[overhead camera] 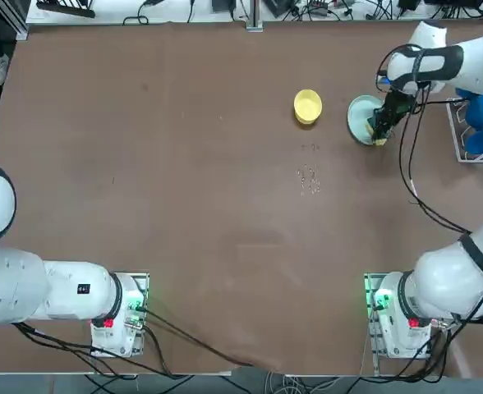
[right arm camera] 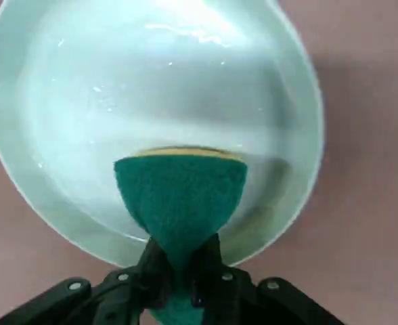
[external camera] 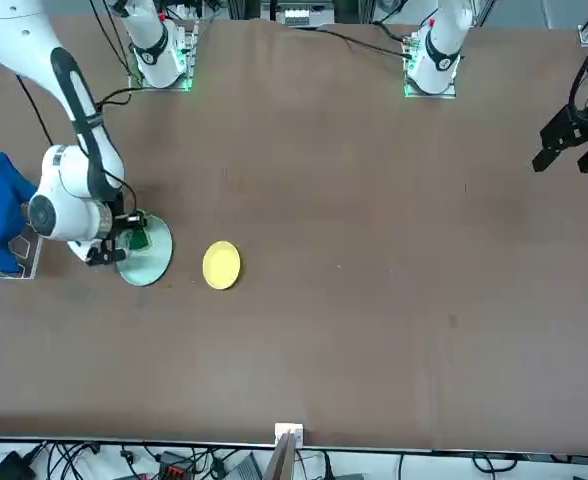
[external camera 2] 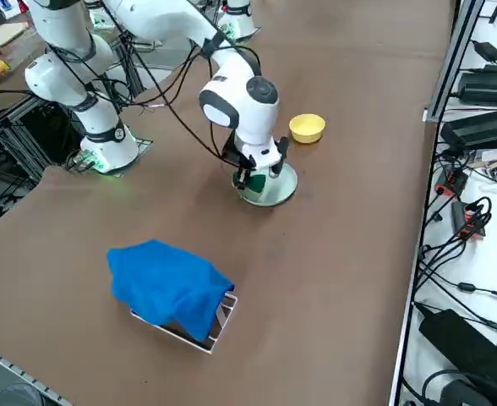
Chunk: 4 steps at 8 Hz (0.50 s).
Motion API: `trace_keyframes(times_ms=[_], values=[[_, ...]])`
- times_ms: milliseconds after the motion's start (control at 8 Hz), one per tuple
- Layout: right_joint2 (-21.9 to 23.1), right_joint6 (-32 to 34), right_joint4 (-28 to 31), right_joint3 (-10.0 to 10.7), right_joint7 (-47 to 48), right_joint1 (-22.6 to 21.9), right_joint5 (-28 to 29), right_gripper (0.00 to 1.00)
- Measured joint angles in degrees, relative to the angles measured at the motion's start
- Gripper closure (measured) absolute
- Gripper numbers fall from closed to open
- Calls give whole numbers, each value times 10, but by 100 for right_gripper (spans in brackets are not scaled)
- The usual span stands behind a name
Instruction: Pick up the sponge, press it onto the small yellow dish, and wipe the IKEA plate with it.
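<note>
A wide brown table point(overhead camera: 184, 205) seen from overhead, the robot's two bases at the near edge. Going left to right in this view: the left half of the table is bare brown surface. Past the middle, on the far part of the table, sits the small yellow dish point(overhead camera: 307, 106), round and bright, standing alone and touching nothing. Just to its right, with a narrow strip of table between them, lies the IKEA plate point(overhead camera: 361, 115), a pale aqua round plate with a raised rim, larger than the dish.

The right arm reaches from its base at the near right up to this plate. The right hand point(overhead camera: 380, 130) points down over the plate's near right portion. Its two fingers point(right arm camera: 209, 267) are pinched tight on the sponge point(right arm camera: 180, 196), squeezing the dark green scouring layer into a narrow waist, so that the sponge flares out beyond the fingertips. A thin edge of yellow foam shows at the sponge's far end. In the wrist view the sponge sits over the inside of the plate, toward its rim; whether it presses on the surface cannot be told.

At the far right edge of the table lies a blue cloth point(external camera 2: 168, 283), draped over a small metal stand point(external camera 2: 219, 326), well apart from the plate.
</note>
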<state>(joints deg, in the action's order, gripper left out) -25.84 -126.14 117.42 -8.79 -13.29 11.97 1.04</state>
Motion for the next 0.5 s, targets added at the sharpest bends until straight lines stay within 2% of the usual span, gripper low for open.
trace_keyframes(times_ms=[500], values=[[-37, 0, -51, 1, -13, 4, -1, 84]])
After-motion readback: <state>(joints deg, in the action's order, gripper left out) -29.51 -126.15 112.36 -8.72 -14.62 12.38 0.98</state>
